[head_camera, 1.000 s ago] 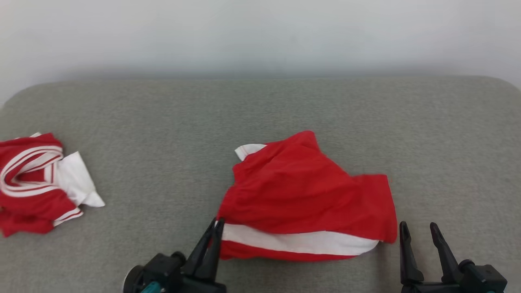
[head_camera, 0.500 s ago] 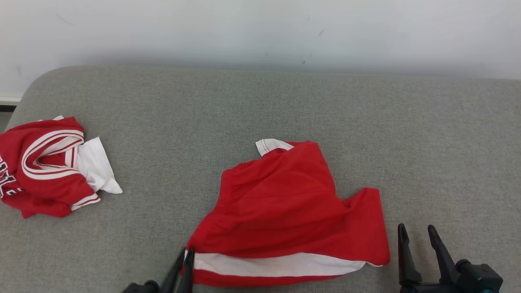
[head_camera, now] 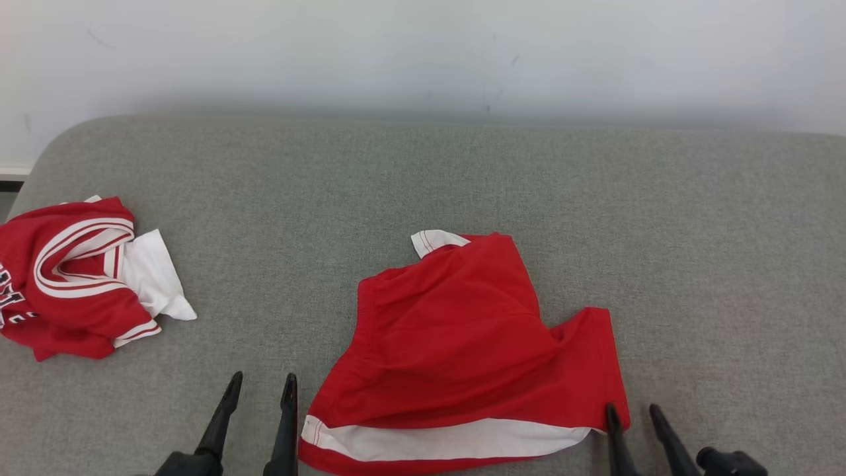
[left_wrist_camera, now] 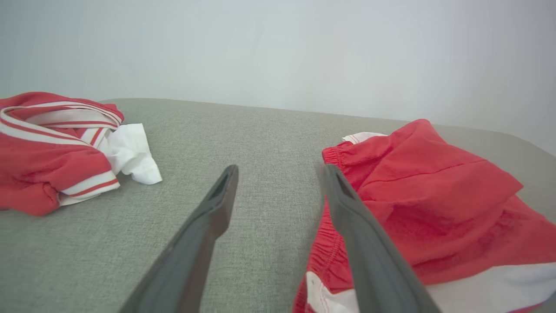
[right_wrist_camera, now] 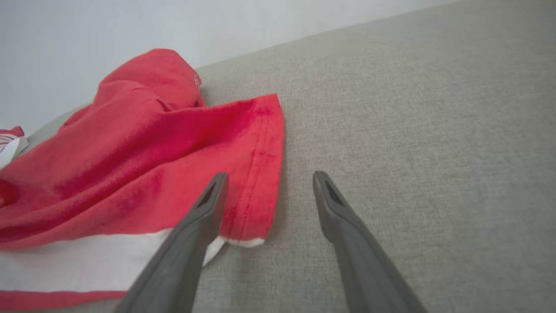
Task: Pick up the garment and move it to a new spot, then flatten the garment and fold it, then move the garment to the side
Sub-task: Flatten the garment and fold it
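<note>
Your left hand (head_camera: pixel 263 378) is now standing wide open and empty, having just let go of the red shorts (head_camera: pixel 462 337) at their near-left corner. The shorts are lying rumpled mid grey fabric surface (head_camera: pixel 661 218). Your right hand (head_camera: pixel 631 408) is hovering open, gripping nothing, by the right hem. Relocating looks done, so flattening is coming next.

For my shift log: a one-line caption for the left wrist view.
Open left gripper beside the red shorts, a crumpled red-and-white jersey lying apart on the grey fabric surface.
</note>
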Controlling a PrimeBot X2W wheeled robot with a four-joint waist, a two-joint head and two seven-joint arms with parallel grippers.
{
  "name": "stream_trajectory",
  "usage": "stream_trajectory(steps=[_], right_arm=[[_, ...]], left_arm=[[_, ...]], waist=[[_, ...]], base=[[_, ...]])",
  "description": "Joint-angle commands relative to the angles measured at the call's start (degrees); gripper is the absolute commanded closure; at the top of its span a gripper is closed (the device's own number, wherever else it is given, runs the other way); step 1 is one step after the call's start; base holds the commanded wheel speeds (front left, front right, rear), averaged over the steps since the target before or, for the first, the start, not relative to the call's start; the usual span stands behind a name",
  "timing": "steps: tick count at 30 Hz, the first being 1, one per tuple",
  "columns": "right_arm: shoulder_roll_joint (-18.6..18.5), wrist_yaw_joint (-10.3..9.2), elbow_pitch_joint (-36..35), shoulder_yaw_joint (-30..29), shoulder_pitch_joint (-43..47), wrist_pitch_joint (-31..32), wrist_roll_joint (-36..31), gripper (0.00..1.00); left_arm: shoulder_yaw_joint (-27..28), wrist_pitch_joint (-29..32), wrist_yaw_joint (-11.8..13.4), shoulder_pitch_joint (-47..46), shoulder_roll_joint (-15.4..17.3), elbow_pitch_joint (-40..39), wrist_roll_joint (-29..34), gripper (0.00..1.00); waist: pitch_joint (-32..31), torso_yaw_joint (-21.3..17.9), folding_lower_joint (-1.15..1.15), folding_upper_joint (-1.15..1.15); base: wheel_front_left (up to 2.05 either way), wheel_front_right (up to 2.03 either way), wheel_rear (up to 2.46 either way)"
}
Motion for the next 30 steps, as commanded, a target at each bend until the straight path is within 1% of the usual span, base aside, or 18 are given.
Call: stream_trajectory(steps=[1, 3, 4, 5, 6, 7, 9, 12, 17, 21, 24, 27, 30], right_arm=[[0.04, 0.08, 1.23, 0.54, 0.08, -0.14, 0.38, 0.0], [0.0, 0.08, 3.93, 1.71, -0.97, -0.16, 1.25, 0.0], [-0.14, 0.08, 4.85, 2.07, -1.74, -0.16, 1.64, 0.03], [-0.4, 0.08, 5.98, 2.67, -2.22, -0.15, 2.04, 0.64], [-0.42, 0.08, 7.06, 3.34, -2.55, -0.15, 2.4, 0.92], [-0.41, 0.08, 8.02, 3.71, -2.74, -0.15, 2.98, 1.0], [-0.74, 0.08, 9.42, 4.33, -3.64, -0.15, 3.64, 1.0], [-1.5, 0.08, 9.05, 4.51, -4.65, -0.15, 4.36, 1.0], [-2.84, 0.08, 5.3, 3.87, -4.55, -0.15, 4.92, 1.0], [-4.15, 0.08, 3.12, 4.25, -6.36, -0.15, 6.21, 1.0], [-5.63, 0.08, 5.03, 5.85, -9.6, -0.14, 6.86, 1.0], [-7.0, 0.08, 9.08, 7.38, -14.37, 1.37, 6.77, 1.0], [-7.83, 0.08, 14.8, 8.31, -19.16, 3.09, 5.63, 1.0]], left_arm=[[0.31, -0.22, 0.06, 1.26, -0.06, -0.14, -0.12, 0.0], [0.93, -0.22, 0.06, 1.27, -0.07, -0.21, -0.49, 0.0], [1.17, -0.22, 0.06, 1.47, -0.05, -0.18, -0.74, 0.0], [1.19, -0.22, 0.06, 1.66, -0.06, -0.1, -0.86, 0.0], [1.24, -0.22, 0.06, 1.81, -0.07, -0.03, -0.99, 0.0], [1.31, -0.22, 0.06, 1.95, -0.06, 0.07, -1.13, 0.0], [1.34, -0.22, 0.06, 2.14, -0.07, 0.25, -1.4, 0.0], [1.24, -0.22, 0.1, 1.95, -0.07, 0.41, -1.76, 0.0], [0.94, -0.22, 0.32, 2.04, -0.07, 0.58, -2.17, 0.0], [0.52, -0.22, 0.35, 1.72, -0.07, 0.8, -2.38, 0.0], [-0.05, -0.22, 0.33, 1.07, -0.07, 1.1, -2.6, 0.0], [-0.8, -0.22, 0.29, 0.36, -0.07, 1.34, -2.7, 0.0], [-1.57, -0.22, 0.25, -0.07, -0.07, 1.62, -2.84, 0.0]], waist=[[-0.4, 0.09, 0.0, 0.0], [-0.74, 0.19, 0.0, 0.0], [-0.88, 0.24, 0.0, 0.0], [-1.0, 0.28, 0.0, 0.0], [-1.13, 0.3, 0.0, 0.0], [-1.23, 0.3, 0.0, 0.0], [-1.39, 0.28, 0.0, 0.0], [-1.56, 0.26, 0.0, 0.0], [-1.74, 0.34, 0.0, 0.0], [-1.94, 0.77, 0.0, 0.0], [-2.05, 1.58, 0.0, 0.0], [-1.95, 2.74, 0.0, 0.0], [-1.75, 4.08, 0.0, 0.0]], base=[[0.0, 0.0, 0.0], [0.0, 0.0, 0.0], [0.0, 0.0, 0.0], [0.0, 0.0, 0.0], [0.0, 0.0, 0.0], [0.0, 0.0, 0.0], [0.0, 0.0, 0.0], [0.0, 0.0, 0.0], [0.0, 0.0, 0.0], [0.0, 0.0, 0.0], [0.0, 0.0, 0.0], [0.0, 0.0, 0.0], [0.0, 0.0, 0.0]])
